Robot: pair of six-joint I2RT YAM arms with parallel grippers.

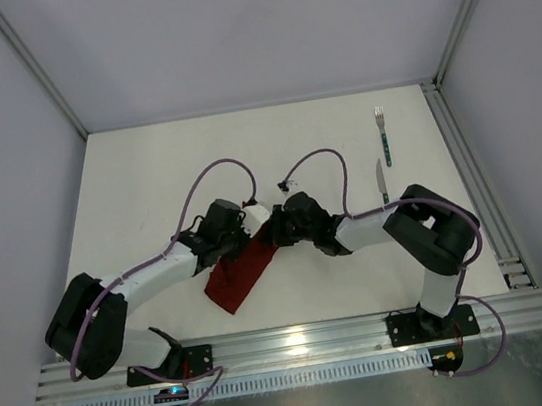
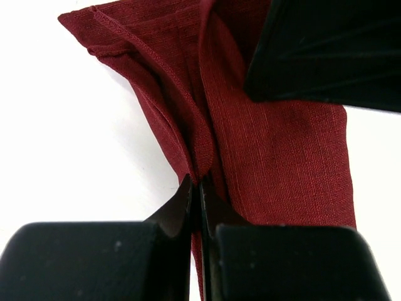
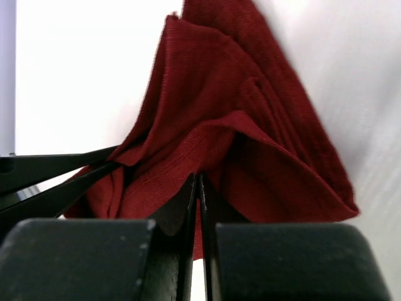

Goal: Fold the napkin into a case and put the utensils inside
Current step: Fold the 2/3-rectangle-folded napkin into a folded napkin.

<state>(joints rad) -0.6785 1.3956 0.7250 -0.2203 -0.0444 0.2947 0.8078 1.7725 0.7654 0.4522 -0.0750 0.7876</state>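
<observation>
The dark red napkin [image 1: 239, 276] lies as a narrow folded strip in the middle of the table, its far end lifted between the two arms. My left gripper [image 1: 260, 227] is shut on a raised fold of the napkin [image 2: 276, 157], the cloth pinched at its tips [image 2: 195, 183]. My right gripper [image 1: 281, 228] faces it and is shut on a bunched edge of the napkin [image 3: 250, 125], right at its tips [image 3: 198, 182]. The utensils lie apart at the back right: a fork [image 1: 381, 133] and, just nearer, a knife [image 1: 382, 183], both with teal handles.
The right gripper's black body [image 2: 326, 50] hangs over the cloth in the left wrist view. The left gripper's fingers [image 3: 50, 172] show at the left of the right wrist view. Metal rails [image 1: 469, 175] line the table's right side and near edge.
</observation>
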